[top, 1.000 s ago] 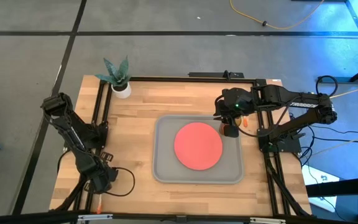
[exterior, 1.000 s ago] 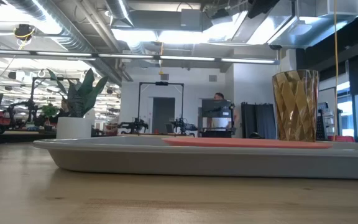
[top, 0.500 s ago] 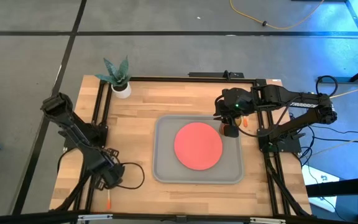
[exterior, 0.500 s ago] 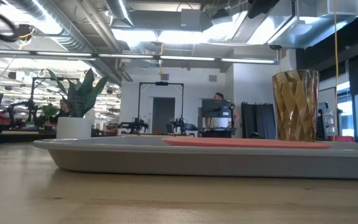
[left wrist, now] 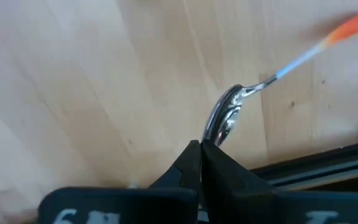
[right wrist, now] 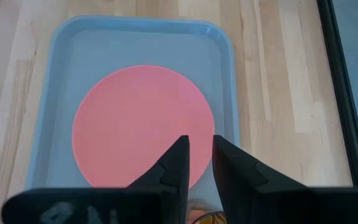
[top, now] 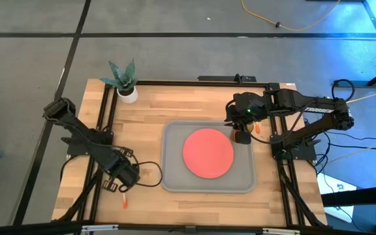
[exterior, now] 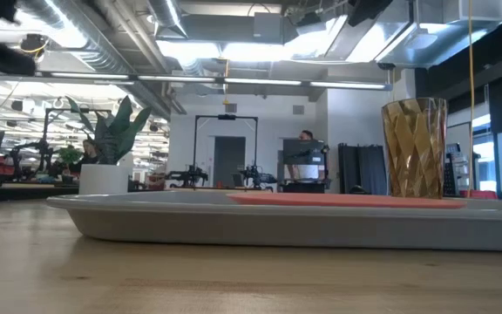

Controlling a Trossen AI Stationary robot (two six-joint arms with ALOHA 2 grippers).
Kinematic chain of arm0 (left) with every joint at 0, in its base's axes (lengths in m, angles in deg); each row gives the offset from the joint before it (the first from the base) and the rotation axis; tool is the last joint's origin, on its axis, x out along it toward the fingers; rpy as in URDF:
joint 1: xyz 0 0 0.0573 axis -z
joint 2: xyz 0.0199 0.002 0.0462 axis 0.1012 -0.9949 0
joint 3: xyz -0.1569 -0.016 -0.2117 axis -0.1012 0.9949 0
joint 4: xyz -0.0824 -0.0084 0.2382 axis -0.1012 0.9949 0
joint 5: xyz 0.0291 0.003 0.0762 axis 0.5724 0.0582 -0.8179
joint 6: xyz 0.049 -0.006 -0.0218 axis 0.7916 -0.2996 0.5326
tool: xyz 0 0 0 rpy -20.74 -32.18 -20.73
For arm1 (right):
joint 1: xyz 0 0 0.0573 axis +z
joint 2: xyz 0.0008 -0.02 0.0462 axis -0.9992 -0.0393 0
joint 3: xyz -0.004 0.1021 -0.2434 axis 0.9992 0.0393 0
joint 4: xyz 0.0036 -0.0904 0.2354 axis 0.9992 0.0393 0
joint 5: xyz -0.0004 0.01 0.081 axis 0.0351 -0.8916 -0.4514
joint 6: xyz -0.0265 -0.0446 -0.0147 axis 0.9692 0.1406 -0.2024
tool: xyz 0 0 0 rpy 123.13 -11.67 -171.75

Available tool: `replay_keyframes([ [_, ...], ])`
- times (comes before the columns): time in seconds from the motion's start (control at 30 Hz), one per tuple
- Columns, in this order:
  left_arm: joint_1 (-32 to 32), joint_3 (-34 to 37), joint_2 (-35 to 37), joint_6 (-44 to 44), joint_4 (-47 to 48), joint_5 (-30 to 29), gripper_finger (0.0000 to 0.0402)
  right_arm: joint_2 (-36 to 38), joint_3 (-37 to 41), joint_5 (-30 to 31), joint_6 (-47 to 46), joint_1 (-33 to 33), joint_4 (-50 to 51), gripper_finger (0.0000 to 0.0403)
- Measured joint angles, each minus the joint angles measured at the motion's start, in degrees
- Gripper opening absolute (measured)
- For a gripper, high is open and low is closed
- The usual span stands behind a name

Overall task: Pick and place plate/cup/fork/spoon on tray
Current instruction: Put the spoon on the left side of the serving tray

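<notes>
Left gripper [left wrist: 201, 163]: fingers pinched together on the bowl of the spoon [left wrist: 229, 115], orange handle pointing away over bare wood. Since the earlier frames this gripper [top: 124, 176] has travelled from the near left corner of the table [top: 142, 124] toward the tray [top: 172, 183] and now sits just beside the tray's near left corner; the spoon's orange tip [top: 124, 202] has come along with it. The arm runs back diagonally to its base at the left edge.

Right gripper [right wrist: 197, 163]: unchanged from the earlier frames, fingers parted a little with nothing between them, hovering above the cup [top: 242, 136] at the tray's far right corner (the cup's rim just shows below the fingers in the wrist view). The arm reaches in from the right edge, elbow bent.

Count:
- tray, one, grey, centre of table.
- plate [top: 207, 153], one, coral-red, lying flat in the middle of the tray.
- cup [exterior: 415, 148], one, amber, upright on the tray.
- spoon, one, held.
- fork, not identifiable; a small orange object [top: 256, 128] lies beside the cup, off the tray.
- potted plant [top: 125, 81], one, far left corner.
</notes>
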Motion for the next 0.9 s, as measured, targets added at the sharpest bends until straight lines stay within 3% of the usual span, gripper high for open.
replay_keyframes([
  [0.53,-10.06,-14.28,0.00,6.17,13.24,-6.30,0.0001,-0.02,0.00,0.00,0.00,-0.02,1.94,0.0071],
  [0.9,-17.18,-24.62,-4.39,18.10,14.46,-12.04,0.0000,-0.02,0.01,0.00,0.07,-0.01,3.03,0.0071],
])
